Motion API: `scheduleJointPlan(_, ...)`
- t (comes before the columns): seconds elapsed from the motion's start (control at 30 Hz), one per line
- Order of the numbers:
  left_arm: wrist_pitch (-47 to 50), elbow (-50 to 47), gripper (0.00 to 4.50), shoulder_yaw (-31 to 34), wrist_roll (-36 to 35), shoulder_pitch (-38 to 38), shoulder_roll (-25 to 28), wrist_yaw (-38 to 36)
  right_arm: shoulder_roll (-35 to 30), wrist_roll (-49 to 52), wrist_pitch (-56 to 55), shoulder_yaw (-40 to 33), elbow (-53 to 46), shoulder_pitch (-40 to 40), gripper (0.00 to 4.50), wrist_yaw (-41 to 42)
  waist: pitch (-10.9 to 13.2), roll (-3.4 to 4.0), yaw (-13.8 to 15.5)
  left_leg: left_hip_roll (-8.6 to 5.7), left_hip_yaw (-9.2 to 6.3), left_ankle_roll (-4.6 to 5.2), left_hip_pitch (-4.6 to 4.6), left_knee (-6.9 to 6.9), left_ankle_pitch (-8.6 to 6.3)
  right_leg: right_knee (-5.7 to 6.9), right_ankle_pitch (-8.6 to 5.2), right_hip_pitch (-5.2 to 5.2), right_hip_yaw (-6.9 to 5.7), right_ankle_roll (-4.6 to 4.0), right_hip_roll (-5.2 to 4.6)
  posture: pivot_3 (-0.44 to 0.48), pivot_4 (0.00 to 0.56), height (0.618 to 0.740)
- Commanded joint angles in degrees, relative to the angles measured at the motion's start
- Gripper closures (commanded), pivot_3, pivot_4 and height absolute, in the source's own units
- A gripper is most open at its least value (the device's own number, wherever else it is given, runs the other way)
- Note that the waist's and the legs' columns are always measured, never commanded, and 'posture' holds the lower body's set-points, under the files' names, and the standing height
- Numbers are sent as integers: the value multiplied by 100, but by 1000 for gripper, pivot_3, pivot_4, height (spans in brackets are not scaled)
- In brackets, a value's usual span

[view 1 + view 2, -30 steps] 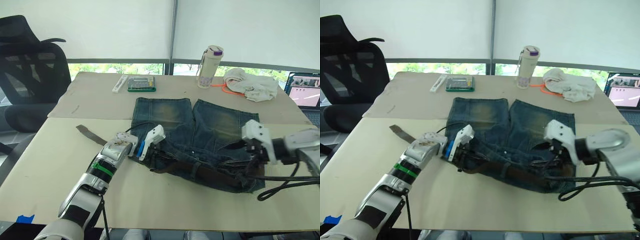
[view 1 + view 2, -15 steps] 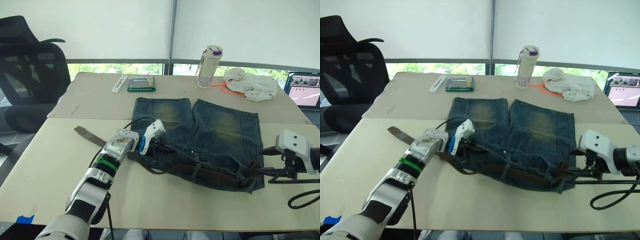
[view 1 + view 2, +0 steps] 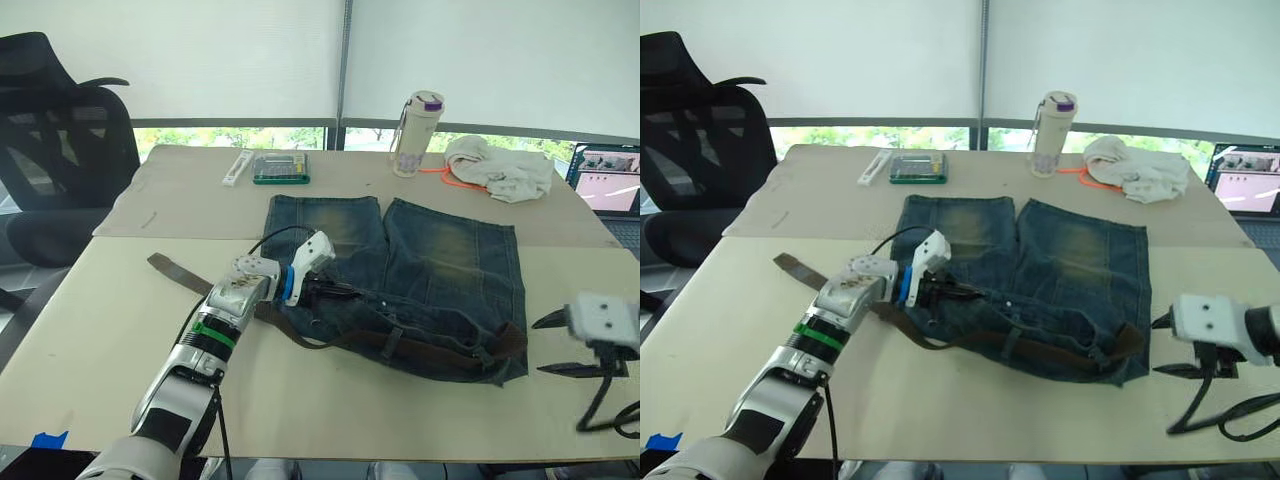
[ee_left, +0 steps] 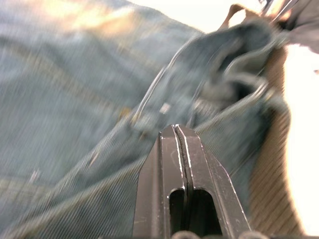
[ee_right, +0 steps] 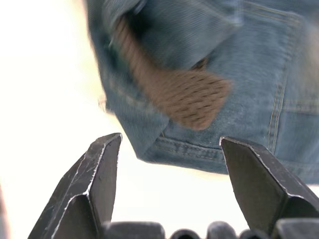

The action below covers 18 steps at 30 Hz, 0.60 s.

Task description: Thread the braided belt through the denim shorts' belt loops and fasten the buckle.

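In the left eye view I see the denim shorts (image 3: 400, 280) at frame centre on the table (image 3: 100, 340), the braided belt (image 3: 420, 347) along their waistband. My left claw (image 4: 179, 130) is pinched shut over denim in its wrist view. In the right wrist view my right claw (image 5: 169, 144) gapes wide, empty, before the belt's tip.

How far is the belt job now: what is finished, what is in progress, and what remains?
Done: the belt lies along the shorts' waistband, seemingly under a loop. In hand: the left end effector, shut, is at the waistband; the right end effector is open, off the shorts. Left: fastening; no closed buckle shows.
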Motion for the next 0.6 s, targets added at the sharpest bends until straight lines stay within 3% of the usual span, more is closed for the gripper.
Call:
scheduleJointPlan(0.03, 64, -486, 4500, 91, -202, 7, -13, -34, 50, -434, -1027, 125, 361, -334, 1001, -421, 0, 0, -18, 0, 2, -1, 1, 0, 1, 0, 0, 0, 1, 0, 0, 0, 150, 737)
scheduleJointPlan(0.33, 590, -1505, 4500, -5, -552, 247, -58, 46, 491, 3, -816, 189, 185, -641, 1001, -820, 0, 2, -46, 2, 0, -11, 11, -7, 7, -2, 0, 9, 2, 0, 2, 0, 150, 737)
scheduleJointPlan(0.53, 644, -1600, 4500, -110, -552, 337, -76, 106, 566, 154, -942, 230, 28, -706, 1001, -799, 0, 2, -52, 2, 1, -10, 27, -13, 6, -4, 0, 19, 4, 0, 2, 0, 150, 737)
scheduleJointPlan(0.6, 647, -1604, 4500, -112, -560, 325, -74, 121, 571, 161, -982, 237, 44, -723, 1527, -796, 0, 2, -52, 2, 2, -10, 26, -13, 6, -5, 0, 18, 4, 0, 2, 0, 150, 737)
